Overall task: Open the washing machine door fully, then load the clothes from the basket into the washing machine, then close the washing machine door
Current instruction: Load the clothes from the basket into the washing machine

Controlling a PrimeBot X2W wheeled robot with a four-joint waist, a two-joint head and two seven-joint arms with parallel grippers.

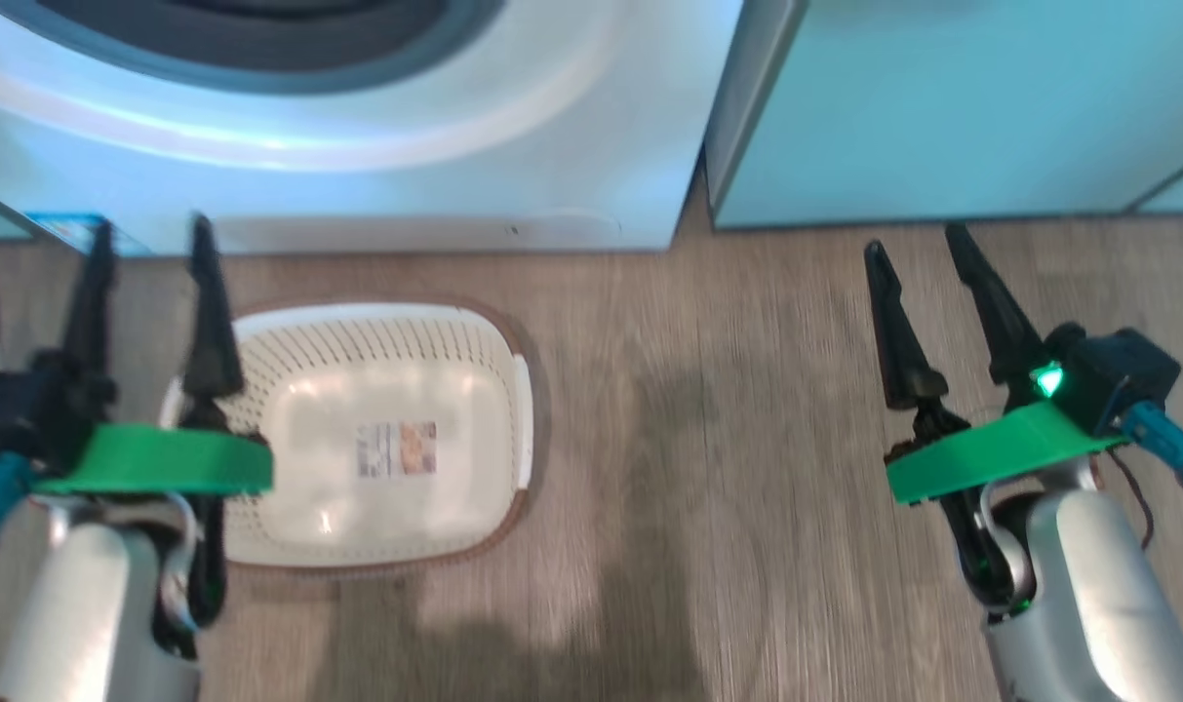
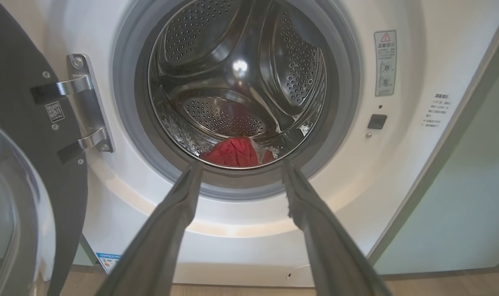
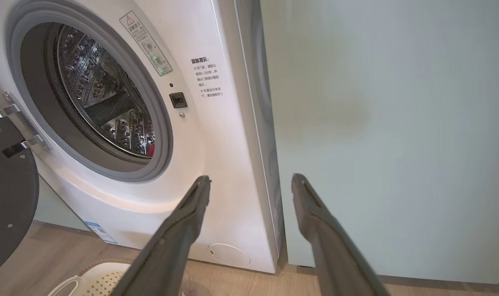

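Note:
The white washing machine (image 2: 414,156) stands with its round door (image 2: 23,172) swung wide to the left on its hinge. Inside the steel drum lie the red clothes (image 2: 235,152), at the drum's front lip. My left gripper (image 2: 239,166) is open just before the opening, nothing between its fingers. On the floor in front of the machine (image 1: 552,127) the cream basket (image 1: 493,341) holds nothing; my left gripper (image 1: 152,244) hangs over its left edge. Further right, my right gripper (image 1: 918,249) is open above the floor, and its wrist view has the gripper (image 3: 251,181) facing the machine's right edge (image 3: 233,135).
A pale green cabinet (image 1: 962,107) stands against the machine's right side. Wood-look floor (image 1: 728,468) stretches between the basket and my right arm. The open door's black rim (image 3: 6,205) juts out at the left.

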